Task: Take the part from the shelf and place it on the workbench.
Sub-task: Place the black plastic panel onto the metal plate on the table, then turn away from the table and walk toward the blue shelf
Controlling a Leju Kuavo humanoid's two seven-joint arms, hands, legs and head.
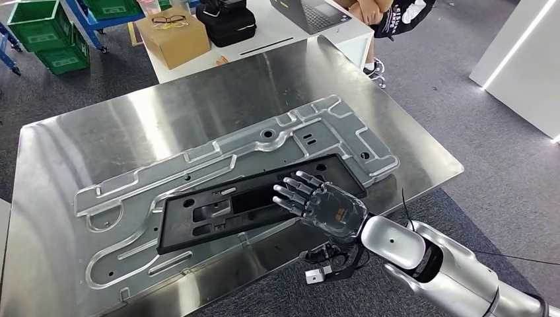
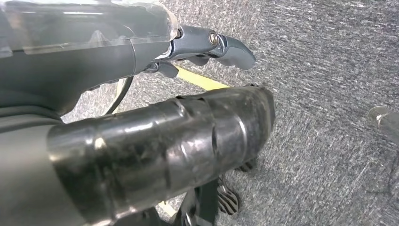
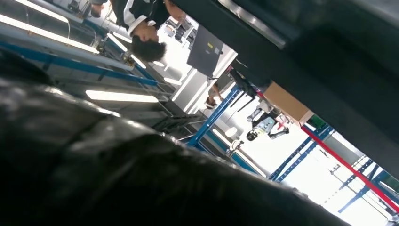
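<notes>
A long black plastic part (image 1: 251, 208) lies flat on a silver metal frame plate (image 1: 264, 142), both on the steel workbench (image 1: 99, 132). My right hand (image 1: 320, 205) reaches in over the bench's front edge. Its fingers are spread and stretched out flat on the right end of the black part, and nothing shows them curled around it. In the right wrist view that hand (image 3: 117, 179) is a dark blur close to the lens. My left hand (image 2: 155, 141) hangs over grey carpet and holds nothing, its fingers loosely extended.
Behind the workbench stands a white table with a cardboard box (image 1: 173, 36), a black bag (image 1: 226, 23) and a laptop (image 1: 310, 13). A person (image 1: 389, 13) sits at the far right. Green crates (image 1: 46, 33) stand at the far left.
</notes>
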